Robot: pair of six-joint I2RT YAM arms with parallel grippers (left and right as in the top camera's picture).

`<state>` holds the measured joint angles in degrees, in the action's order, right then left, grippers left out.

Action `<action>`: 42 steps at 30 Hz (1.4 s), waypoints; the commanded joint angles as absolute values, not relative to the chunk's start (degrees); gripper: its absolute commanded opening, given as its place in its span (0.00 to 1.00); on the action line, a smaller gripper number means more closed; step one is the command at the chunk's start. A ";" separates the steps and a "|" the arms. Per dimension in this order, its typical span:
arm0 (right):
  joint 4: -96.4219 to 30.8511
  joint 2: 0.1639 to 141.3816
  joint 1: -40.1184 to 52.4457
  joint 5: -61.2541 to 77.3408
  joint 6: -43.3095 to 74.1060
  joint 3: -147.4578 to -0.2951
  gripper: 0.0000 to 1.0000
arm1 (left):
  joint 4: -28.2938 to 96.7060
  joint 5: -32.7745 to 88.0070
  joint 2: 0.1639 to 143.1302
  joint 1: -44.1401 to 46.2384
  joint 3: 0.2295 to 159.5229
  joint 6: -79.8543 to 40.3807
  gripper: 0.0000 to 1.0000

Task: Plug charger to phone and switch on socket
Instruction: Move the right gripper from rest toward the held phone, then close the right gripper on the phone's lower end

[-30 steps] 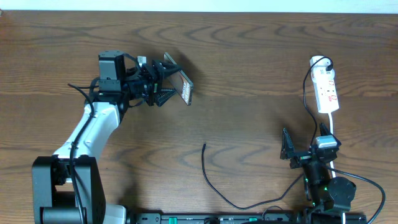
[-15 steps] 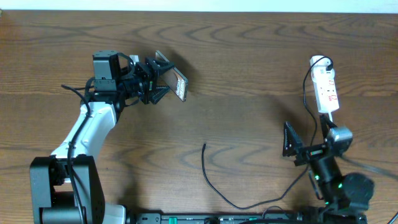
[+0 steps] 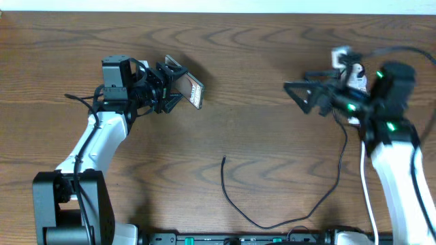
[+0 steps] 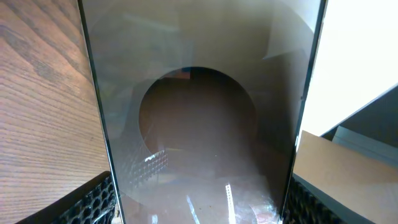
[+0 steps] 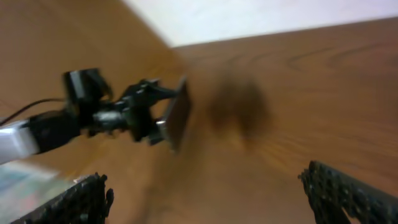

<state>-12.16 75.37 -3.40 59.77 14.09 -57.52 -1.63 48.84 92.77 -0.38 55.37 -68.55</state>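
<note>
My left gripper (image 3: 174, 87) is shut on the phone (image 3: 189, 84) and holds it tilted above the table at the upper left. In the left wrist view the phone's glossy brown face (image 4: 199, 124) fills the frame between my two fingers. The black charger cable (image 3: 235, 204) lies on the table at the bottom middle, its plug tip (image 3: 224, 158) free. My right gripper (image 3: 300, 95) is open and empty, raised at the upper right and pointing left. Its arm hides most of the white socket strip (image 3: 354, 80). The blurred right wrist view shows the phone (image 5: 176, 116) far off.
The socket's white cord (image 3: 364, 184) runs down the right side toward the front edge. A pale wall (image 3: 218, 5) borders the table's far edge.
My right arm swung up from the front right to the upper right, in front of the socket strip. My left gripper carried the phone slightly up and left.
</note>
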 commanded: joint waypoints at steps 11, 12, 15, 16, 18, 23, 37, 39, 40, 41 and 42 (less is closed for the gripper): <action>8.67 97.95 9.96 75.20 15.27 -61.45 0.99 | 1.28 46.63 91.39 -0.56 56.47 -68.20 0.07; 8.93 98.37 10.59 74.54 15.25 -61.45 0.99 | 1.28 46.61 91.39 -0.56 56.47 -68.18 0.08; 8.97 99.15 12.95 70.57 15.38 -61.43 0.99 | 1.30 45.74 91.39 -0.25 56.47 -68.20 0.07; 8.88 99.18 13.54 68.73 16.03 -61.43 0.99 | 1.28 45.39 91.39 -0.12 56.47 -68.34 0.07; 8.84 99.18 14.92 64.23 18.33 -61.43 0.99 | 1.61 44.23 91.39 0.40 56.47 -69.52 0.07; 8.32 99.18 18.44 51.20 24.88 -61.43 0.99 | 1.67 40.51 91.39 2.61 56.47 -70.98 0.08; 7.88 99.18 27.51 34.68 24.60 -61.43 0.99 | 1.65 36.60 91.39 7.31 56.47 -78.89 0.07; 7.42 99.18 28.27 32.73 24.60 -61.43 0.99 | 1.67 36.73 91.39 7.51 56.47 -80.73 0.07; 7.25 99.18 28.60 31.88 24.62 -61.43 0.99 | 1.67 36.99 91.39 7.51 56.47 -81.58 0.07; 6.98 99.18 29.02 30.89 24.60 -61.43 0.99 | 1.67 37.26 91.39 7.51 56.47 -82.32 0.08; 6.85 99.18 29.21 30.59 24.62 -61.43 0.99 | 1.67 37.93 91.39 7.49 56.47 -83.53 0.07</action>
<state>7.22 98.96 28.12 34.70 25.02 -60.10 2.15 36.86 92.77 7.35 55.37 -79.22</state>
